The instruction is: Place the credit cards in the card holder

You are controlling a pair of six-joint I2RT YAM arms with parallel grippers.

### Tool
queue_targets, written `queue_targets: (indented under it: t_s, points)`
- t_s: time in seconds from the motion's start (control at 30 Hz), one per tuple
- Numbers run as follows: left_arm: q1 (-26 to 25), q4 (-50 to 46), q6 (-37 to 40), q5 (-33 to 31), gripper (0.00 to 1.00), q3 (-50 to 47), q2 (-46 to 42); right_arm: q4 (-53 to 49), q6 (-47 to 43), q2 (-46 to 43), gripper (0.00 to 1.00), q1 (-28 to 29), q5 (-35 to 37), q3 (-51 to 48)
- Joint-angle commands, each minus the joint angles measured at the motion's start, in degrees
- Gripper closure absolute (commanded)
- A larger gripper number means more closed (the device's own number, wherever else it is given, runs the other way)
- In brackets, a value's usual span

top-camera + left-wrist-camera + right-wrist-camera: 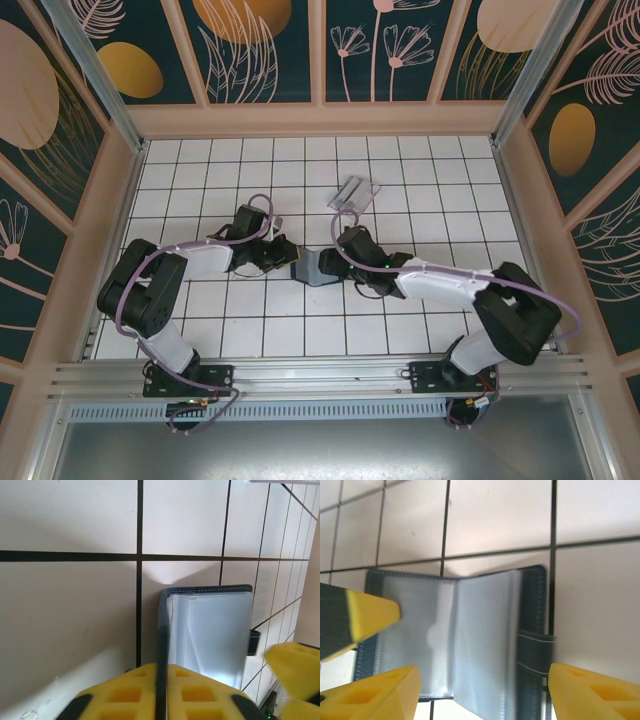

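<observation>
Wallet (316, 270) on table (200, 170), between left gripper (287, 258) at its left edge and right gripper (338, 262) over its right half; card holder (355, 193) behind wallet, apart, slightly right.

The clear card holder (355, 192) stands skewed on the white tiles.

L gripper (284, 262), R gripper (338, 264), wallet (312, 270) btwn

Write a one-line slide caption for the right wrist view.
Open right end effector poised above an unfolded dark blue wallet with clear sleeves on the white tiled table.
</observation>
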Motion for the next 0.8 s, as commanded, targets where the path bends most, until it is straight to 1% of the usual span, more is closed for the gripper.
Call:
queue_targets:
  t_s: [0.0, 0.07, 0.2, 0.3, 0.4, 0.43, 0.47, 0.5, 0.57, 0.77]
  points:
    - [0.0, 0.6, 0.0, -1.0, 0.78, -0.9, 0.4, -5.2, -2.8, -3.4, 0.31, -2.2, 3.5, 1.8]
    - [0.0, 1.0, 0.1, -1.3, 0.68, -1.0, 0.8, -6.2, -3.9, -3.0, 0.31, -4.9, 2.7, 3.8]
    - [0.0, 0.8, 0.4, -2.2, 0.58, -0.8, 0.7, -9.0, -7.5, 0.3, 0.31, -9.8, 2.8, 10.0]
    - [0.0, 0.7, 0.8, -2.3, 0.59, -0.6, 0.2, -10.0, -11.5, 4.0, 0.28, -12.9, 3.1, 14.5]
    - [0.0, 0.5, 1.1, -2.0, 0.63, -0.6, 0.0, -12.2, -14.3, 8.4, 0.23, -16.5, 4.2, 19.4]
    - [0.0, 0.5, 1.3, -1.8, 0.64, -0.7, 0.0, -12.8, -14.3, 9.7, 0.22, -17.1, 3.2, 21.0]
    - [0.0, 0.5, 1.5, -1.7, 0.65, -0.8, -0.1, -13.1, -13.8, 10.8, 0.22, -19.2, 1.7, 22.3]
    - [0.0, 0.5, 1.5, -1.8, 0.65, -0.7, -0.1, -13.0, -13.0, 11.4, 0.22, -20.0, 0.4, 23.5]
    - [0.0, 0.5, 1.3, -1.9, 0.65, -1.0, -0.3, -13.7, -10.8, 12.9, 0.22, -20.9, -1.4, 26.7]
    - [0.0, 1.1, 1.2, -1.9, 0.66, -1.3, -0.6, -16.0, -5.7, 18.8, 0.3, -21.4, -2.1, 36.6]
